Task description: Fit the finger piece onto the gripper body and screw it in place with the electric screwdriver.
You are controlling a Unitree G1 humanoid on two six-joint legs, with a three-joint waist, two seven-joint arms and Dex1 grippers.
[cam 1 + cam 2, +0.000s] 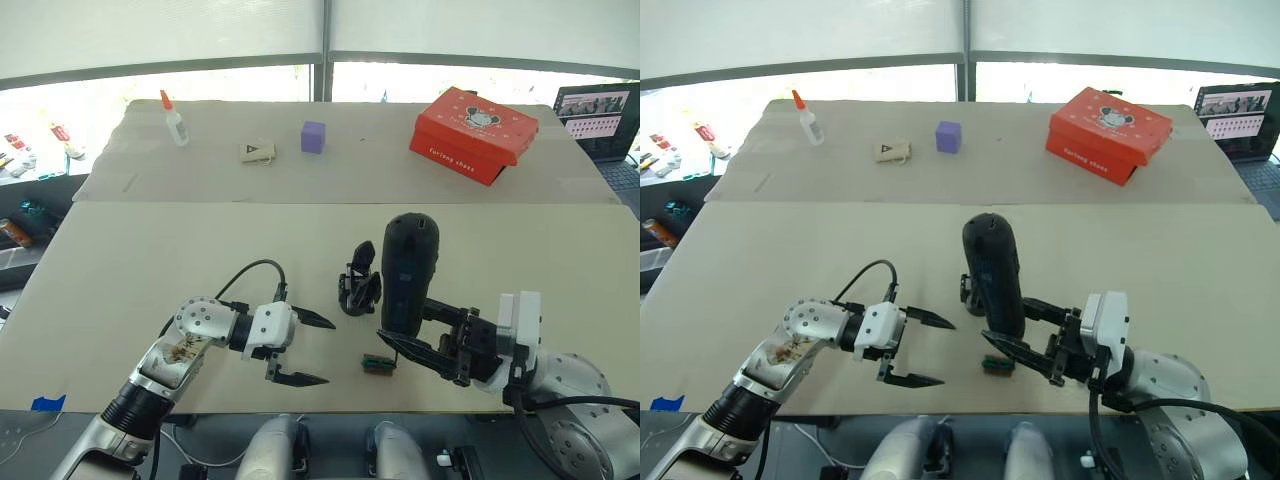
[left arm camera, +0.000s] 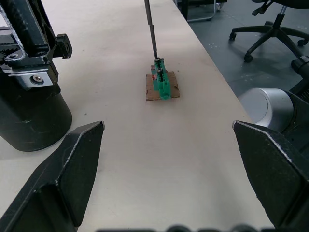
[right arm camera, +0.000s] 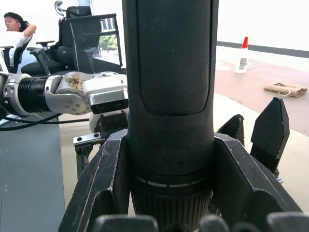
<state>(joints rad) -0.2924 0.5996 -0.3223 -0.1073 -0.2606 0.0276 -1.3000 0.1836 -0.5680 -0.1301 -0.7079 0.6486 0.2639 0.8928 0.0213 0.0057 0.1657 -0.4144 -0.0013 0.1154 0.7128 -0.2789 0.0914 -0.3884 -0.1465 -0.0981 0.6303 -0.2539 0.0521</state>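
My right gripper (image 1: 405,335) is shut on the electric screwdriver (image 1: 410,268), a thick black cylinder held upright with its bit pointing down. The thin metal bit (image 2: 151,29) comes down onto a small green block (image 1: 377,364) near the table's front edge. Just left of the screwdriver stands the gripper body (image 1: 358,280), black, with a pointed finger sticking up. The finger piece is in plain view. My left gripper (image 1: 318,351) is open and empty, low over the table left of the green block, its fingertips pointing at the block.
On the far sheet of the table lie a red box (image 1: 475,132), a purple cube (image 1: 313,136), a small tan packet (image 1: 257,152) and a glue bottle (image 1: 175,120). A laptop (image 1: 600,115) sits at the far right. A person (image 3: 17,24) sits beyond the table.
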